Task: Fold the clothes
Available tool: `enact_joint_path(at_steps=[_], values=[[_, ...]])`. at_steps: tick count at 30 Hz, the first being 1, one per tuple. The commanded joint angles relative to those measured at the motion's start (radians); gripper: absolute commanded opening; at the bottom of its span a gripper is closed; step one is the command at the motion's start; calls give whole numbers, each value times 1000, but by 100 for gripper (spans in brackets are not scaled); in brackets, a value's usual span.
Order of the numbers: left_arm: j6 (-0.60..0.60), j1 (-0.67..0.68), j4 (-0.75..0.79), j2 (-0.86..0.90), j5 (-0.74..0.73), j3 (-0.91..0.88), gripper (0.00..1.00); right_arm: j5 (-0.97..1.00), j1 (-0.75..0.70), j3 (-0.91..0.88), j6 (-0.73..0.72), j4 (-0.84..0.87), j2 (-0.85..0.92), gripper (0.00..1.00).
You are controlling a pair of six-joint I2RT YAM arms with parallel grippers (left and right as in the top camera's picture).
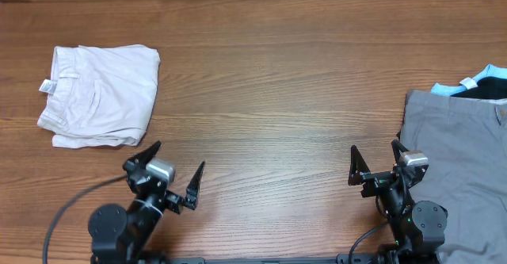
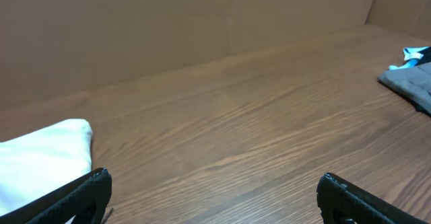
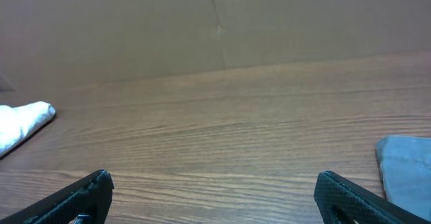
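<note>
The clothes, cream shorts (image 1: 99, 95), lie folded in a compact stack at the table's left, with a small white tag at their left edge. The left wrist view catches a corner of the shorts (image 2: 44, 157) at its lower left, and the right wrist view shows the shorts (image 3: 23, 126) far to its left. My left gripper (image 1: 176, 169) stands open just below and right of the stack, nothing between its fingers. My right gripper (image 1: 374, 159) is open near the front right, holding nothing.
A grey garment (image 1: 459, 169) is spread at the right edge beside my right arm, with a black and light-blue garment (image 1: 483, 84) behind it. A brown wall (image 3: 215, 22) backs the wooden table (image 1: 277, 97).
</note>
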State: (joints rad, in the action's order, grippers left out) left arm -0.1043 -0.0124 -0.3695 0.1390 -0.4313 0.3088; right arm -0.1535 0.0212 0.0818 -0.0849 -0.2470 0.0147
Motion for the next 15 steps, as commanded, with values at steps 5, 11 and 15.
enact_joint_path(at_steps=[5,11,15], values=[[8,10,17,-140,-8,-160,100,-5,-4,-6,3,7,-12,100],[3,29,50,-136,-3,-209,100,-5,-4,-6,3,7,-12,100],[4,29,50,-136,-4,-209,100,-5,-4,-6,3,7,-12,100]])
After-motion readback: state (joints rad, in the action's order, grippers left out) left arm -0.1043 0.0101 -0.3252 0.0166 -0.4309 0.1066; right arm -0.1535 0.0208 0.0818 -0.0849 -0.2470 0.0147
